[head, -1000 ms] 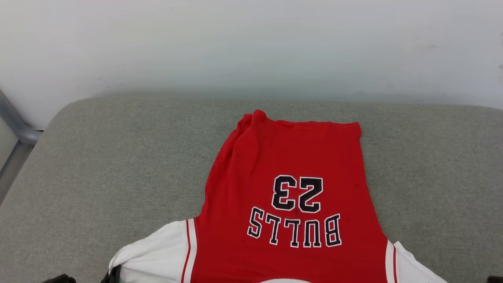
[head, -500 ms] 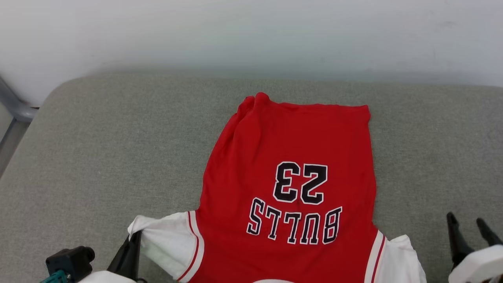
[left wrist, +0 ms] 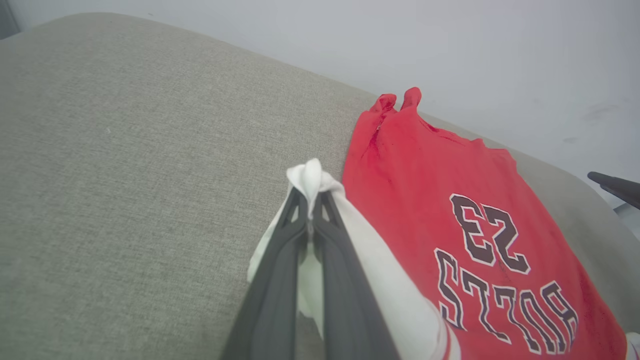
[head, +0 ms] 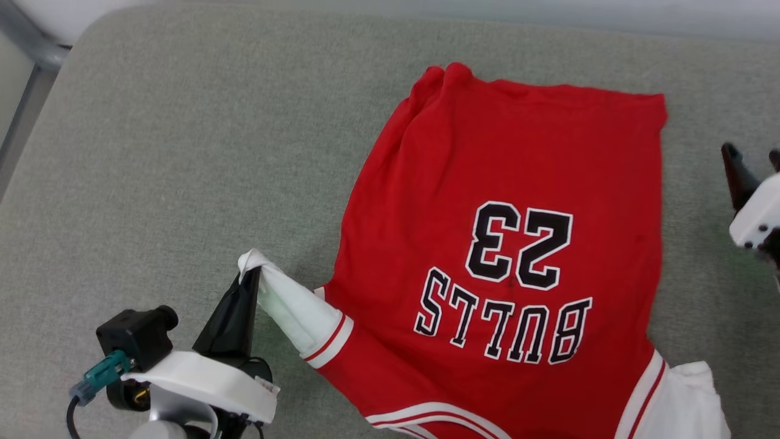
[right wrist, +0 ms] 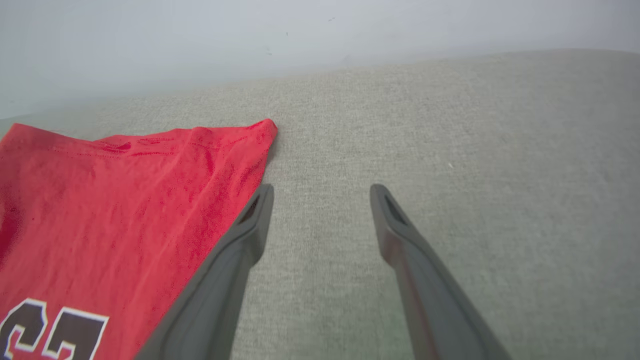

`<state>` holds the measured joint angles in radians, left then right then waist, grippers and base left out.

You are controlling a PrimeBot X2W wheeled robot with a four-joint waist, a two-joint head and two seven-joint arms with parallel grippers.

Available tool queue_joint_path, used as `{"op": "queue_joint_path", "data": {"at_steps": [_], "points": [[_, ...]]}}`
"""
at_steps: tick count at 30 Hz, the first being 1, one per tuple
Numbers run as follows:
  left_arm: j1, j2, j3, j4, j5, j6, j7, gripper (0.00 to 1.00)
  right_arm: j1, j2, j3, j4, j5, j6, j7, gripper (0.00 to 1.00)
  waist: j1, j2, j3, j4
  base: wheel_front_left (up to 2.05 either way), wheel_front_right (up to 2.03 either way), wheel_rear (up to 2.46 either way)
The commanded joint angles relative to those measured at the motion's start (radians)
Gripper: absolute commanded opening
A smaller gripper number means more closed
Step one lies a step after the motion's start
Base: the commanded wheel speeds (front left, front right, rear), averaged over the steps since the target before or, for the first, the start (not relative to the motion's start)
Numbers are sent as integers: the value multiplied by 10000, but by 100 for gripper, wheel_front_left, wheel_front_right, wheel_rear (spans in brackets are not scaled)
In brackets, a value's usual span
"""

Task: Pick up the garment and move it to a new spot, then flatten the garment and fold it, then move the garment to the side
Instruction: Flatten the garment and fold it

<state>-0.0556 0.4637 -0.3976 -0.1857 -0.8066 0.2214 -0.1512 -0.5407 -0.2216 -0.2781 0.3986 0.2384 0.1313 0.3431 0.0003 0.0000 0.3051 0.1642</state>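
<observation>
The garment (head: 506, 201), a red shirt with black "BULLS 23" lettering and white sleeves, lies spread on the grey cushion (head: 183, 152). My left gripper (head: 250, 275) is shut on the tip of its white left sleeve, which it holds pulled out and up from the cushion. The left wrist view shows that sleeve tip pinched between the two dark fingers of the left gripper (left wrist: 311, 196), with the garment (left wrist: 450, 200) beyond. My right gripper (right wrist: 320, 192) stands open over bare cushion just right of the garment's (right wrist: 125, 200) hem corner. In the head view its dark fingers (head: 734, 171) show at the right edge.
A pale wall (right wrist: 300, 40) rises behind the cushion's far edge. A grey metal frame (head: 27, 55) runs past the cushion's far left corner. The garment's other white sleeve (head: 682, 396) lies at the lower right. Bare cushion (head: 152, 152) stretches to the left of the garment.
The head camera has tilted down and closer. My right gripper has opened and come in beside the garment's right side. The left gripper has lifted the white sleeve further.
</observation>
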Motion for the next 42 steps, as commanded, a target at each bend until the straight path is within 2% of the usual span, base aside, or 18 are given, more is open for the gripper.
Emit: {"op": "queue_joint_path", "data": {"at_steps": [1, 4, 11, 15, 18, 19, 20, 26, 31, 37, 42], "points": [[-316, -97, -44, 112, 33, -122, -124, 0, -625, -215, 137, 216, 13, -9, 307, 100, -3, 0, 747, 540, 0, 0, 0], [-698, -276, -165, 400, 93, -391, -281, 0, -1744, -502, 520, 752, 32, -9, 1290, 100, -3, 0, 1194, 800, 0, 0, 0], [-1413, -691, -366, 1057, 98, -902, -566, 0, -3440, -918, 1115, 1720, -155, -8, 2506, 100, -3, 0, 1963, 1342, 0, 0, 0], [-1614, -864, -417, 1360, 51, -1104, -667, 0, -3639, -952, 1340, 2378, -150, -8, 3441, 100, -3, 0, 2144, 1506, 0, 0, 0], [-1640, -939, -419, 1592, 15, -1187, -739, 0, -3336, -867, 1276, 3123, -147, -8, 4706, 100, -3, 0, 2152, 1555, 0, 0, 0], [-1651, -965, -418, 1660, 3, -1211, -758, 0, -3253, -824, 1272, 3231, -194, -9, 5010, 21, -3, 0, 2140, 1566, 0, 0, 0], [-1639, -1051, -368, 1844, -42, -1255, -828, 0, -3174, -719, 1092, 3221, -259, -8, 5408, 0, -3, 0, 1990, 1566, 0, 0, 0], [-1449, -912, -402, 2178, -21, -1246, -762, 0, -3303, -1099, 1162, 2395, -411, -9, 5128, 0, -3, 0, 1300, 1339, 0, 0, 0], [-1111, -700, -276, 2348, -61, -1090, -719, 0, -2712, -1625, 1644, 1184, -113, -12, 4983, 0, -3, 0, 445, 891, 0, 0, 0], [-491, -354, -53, 2293, -171, -737, -573, 0, -708, -2167, 1771, -713, 563, -11, 5214, 0, -3, 0, -577, 142, 0, 0, 0], [66, -68, 106, 2136, -293, -415, -407, 0, 1736, -2186, 1016, -2391, 920, -11, 5401, 0, -3, 0, -1265, -429, 0, 0, 0]]}}
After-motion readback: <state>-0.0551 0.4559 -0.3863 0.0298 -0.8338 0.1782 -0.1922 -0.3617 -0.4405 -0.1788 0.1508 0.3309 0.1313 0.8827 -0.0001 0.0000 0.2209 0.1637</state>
